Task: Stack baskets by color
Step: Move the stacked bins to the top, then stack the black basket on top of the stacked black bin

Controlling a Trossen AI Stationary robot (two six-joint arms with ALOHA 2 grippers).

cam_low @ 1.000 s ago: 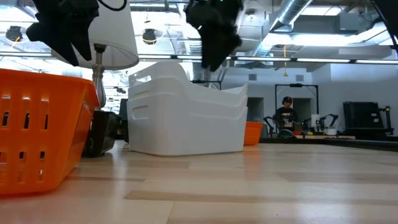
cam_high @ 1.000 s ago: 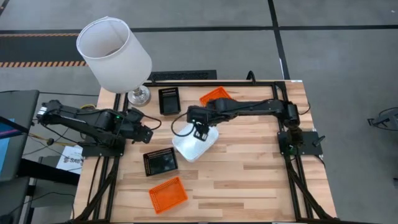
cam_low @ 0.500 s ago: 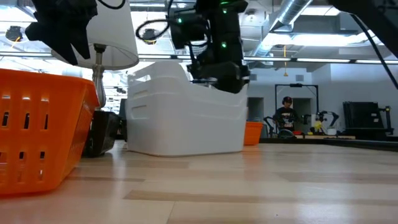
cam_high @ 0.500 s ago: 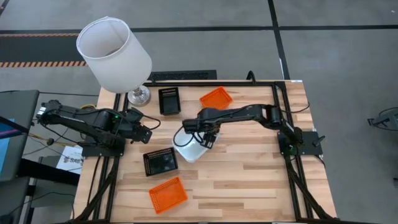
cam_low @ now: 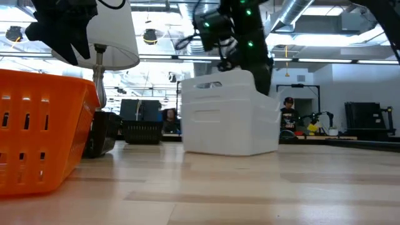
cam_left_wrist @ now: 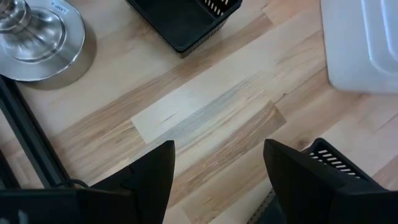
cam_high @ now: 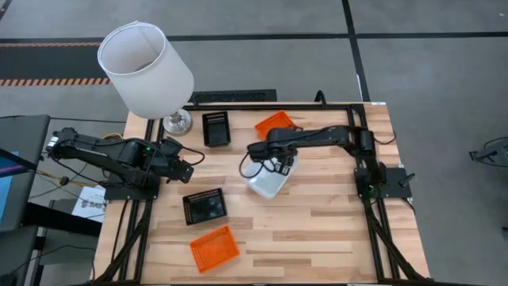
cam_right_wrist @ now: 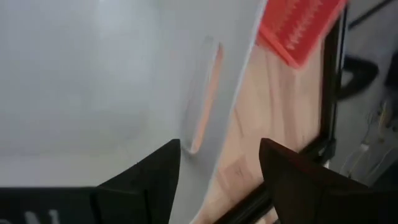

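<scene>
From my station, the left tool (cam_high: 187, 168) hung at the tabletop's (cam_high: 317, 230) left edge, fingers apart and empty, beside the lamp (cam_high: 145, 67). Just right of it lay one black basket (cam_high: 205, 206), nearer me, with an orange basket (cam_high: 214, 247) at the near edge; both had mesh-like walls. A second black basket (cam_high: 215, 129) sat at the far side, its long axis running far to near.

At the centre, the white baskets (cam_high: 268, 181), smooth-walled, nested and rectangular, sat tilted corner-on. The right tool (cam_high: 282, 164) stood directly over their far rim, fingers spread wide astride that wall; whether it bore on the plastic I could not tell. Another orange basket (cam_high: 275, 123) lay just beyond it at the far side, so I judged the right arm much the nearer for that one, the basket lying farther away from the left tool.
</scene>
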